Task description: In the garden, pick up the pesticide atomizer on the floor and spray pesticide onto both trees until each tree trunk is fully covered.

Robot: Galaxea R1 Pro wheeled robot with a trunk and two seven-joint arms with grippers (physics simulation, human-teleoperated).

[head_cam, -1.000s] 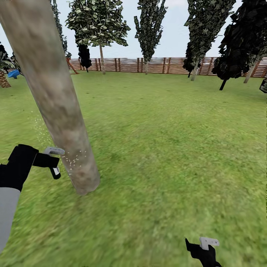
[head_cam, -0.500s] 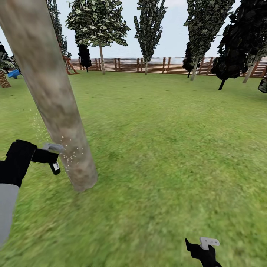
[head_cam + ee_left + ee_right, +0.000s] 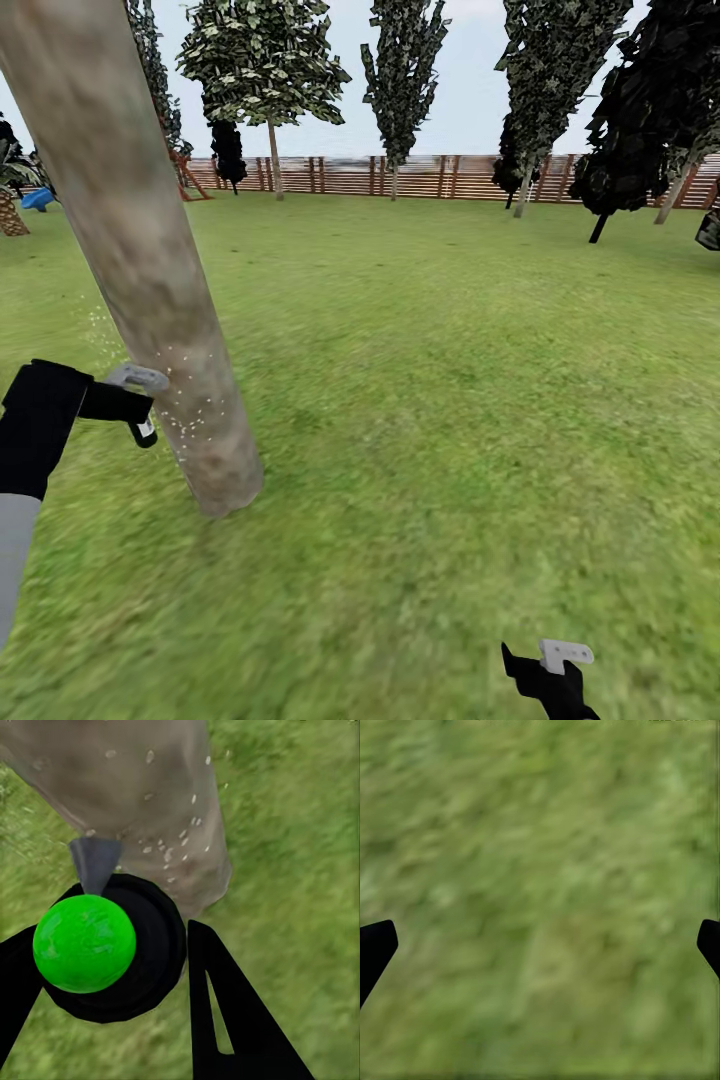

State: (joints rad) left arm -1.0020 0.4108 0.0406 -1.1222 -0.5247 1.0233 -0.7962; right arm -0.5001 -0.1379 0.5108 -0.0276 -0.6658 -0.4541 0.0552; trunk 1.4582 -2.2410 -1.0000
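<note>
Left hand (image 3: 135,400) has risen, atomizer (image 3: 105,945) spraying trunk (image 3: 150,260)

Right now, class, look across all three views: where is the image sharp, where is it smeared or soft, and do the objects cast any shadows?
Head view: the fence and far trees look crisp, the near lawn is smeared, and the tree trunk casts no visible shadow. Left wrist view: the atomizer is sharp, the spray specks distinct. Right wrist view: blurred grass between the end effector's dark fingertips.

Bright flat daylight, blurred grass (image 3: 450,420), no cast shadows.
</note>
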